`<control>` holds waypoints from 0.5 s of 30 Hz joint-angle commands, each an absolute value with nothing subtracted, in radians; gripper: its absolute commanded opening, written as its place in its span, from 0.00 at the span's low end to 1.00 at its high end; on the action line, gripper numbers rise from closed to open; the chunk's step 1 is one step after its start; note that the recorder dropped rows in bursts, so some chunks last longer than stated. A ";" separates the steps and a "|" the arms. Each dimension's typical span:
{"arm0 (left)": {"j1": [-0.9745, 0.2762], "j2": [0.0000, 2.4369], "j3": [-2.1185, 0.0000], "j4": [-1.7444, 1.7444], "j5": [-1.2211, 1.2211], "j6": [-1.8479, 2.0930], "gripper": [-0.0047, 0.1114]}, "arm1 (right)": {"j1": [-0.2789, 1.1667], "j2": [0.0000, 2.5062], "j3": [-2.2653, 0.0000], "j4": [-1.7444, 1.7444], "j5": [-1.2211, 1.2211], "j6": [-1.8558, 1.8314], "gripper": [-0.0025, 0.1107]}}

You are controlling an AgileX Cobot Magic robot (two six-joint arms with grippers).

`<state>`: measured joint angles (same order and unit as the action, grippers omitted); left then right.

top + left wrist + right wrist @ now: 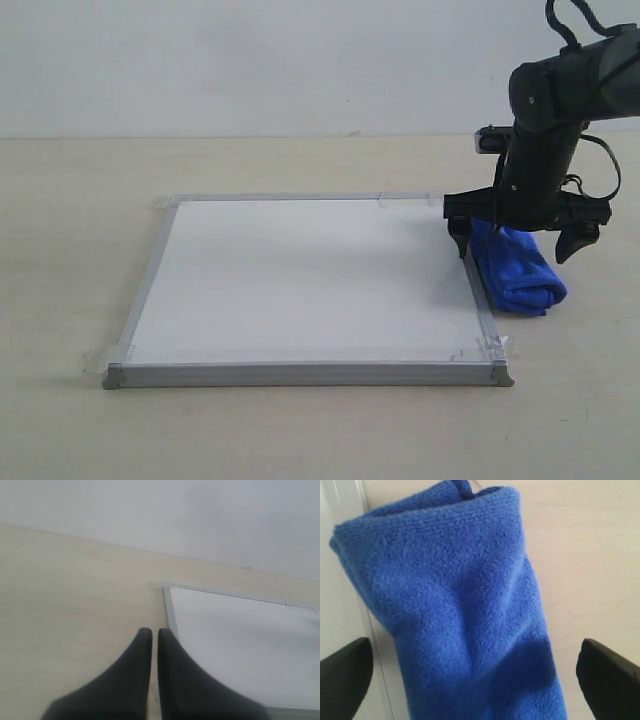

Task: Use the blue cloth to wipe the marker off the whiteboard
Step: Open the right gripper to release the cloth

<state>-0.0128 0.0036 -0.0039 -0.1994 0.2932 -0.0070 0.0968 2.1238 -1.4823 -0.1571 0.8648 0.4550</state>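
The whiteboard [300, 280] lies flat on the table, silver-framed, with tape at its corners; no red marker line shows on it in any view. The blue cloth [518, 270] lies folded on the table against the board's right edge. My right gripper [520, 240] hangs open just above the cloth [455, 610], one finger on each side of it, touching nothing. The left gripper [151, 634] is shut and empty, hovering beside a corner of the whiteboard [240, 650]; it is out of the exterior view.
The beige table [80, 200] runs to a pale wall [250, 60] behind. The right arm's black body [560, 110] rises at the upper right.
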 commanded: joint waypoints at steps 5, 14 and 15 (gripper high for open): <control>-0.010 0.000 0.000 -0.195 0.293 -0.008 0.08 | 0.089 2.067 -1.478 -0.168 0.893 0.311 0.93; -0.010 0.000 0.000 -0.195 0.293 -0.008 0.08 | 0.089 1.900 -1.478 -0.199 0.907 0.260 0.92; -0.010 0.000 0.000 -0.195 0.293 -0.008 0.08 | 0.089 1.870 -1.478 -0.215 0.909 0.260 0.87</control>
<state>-0.0128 0.0036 -0.0039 -0.1994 0.2932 -0.0070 0.0968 1.9178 -1.4799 -0.1845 0.9000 0.2699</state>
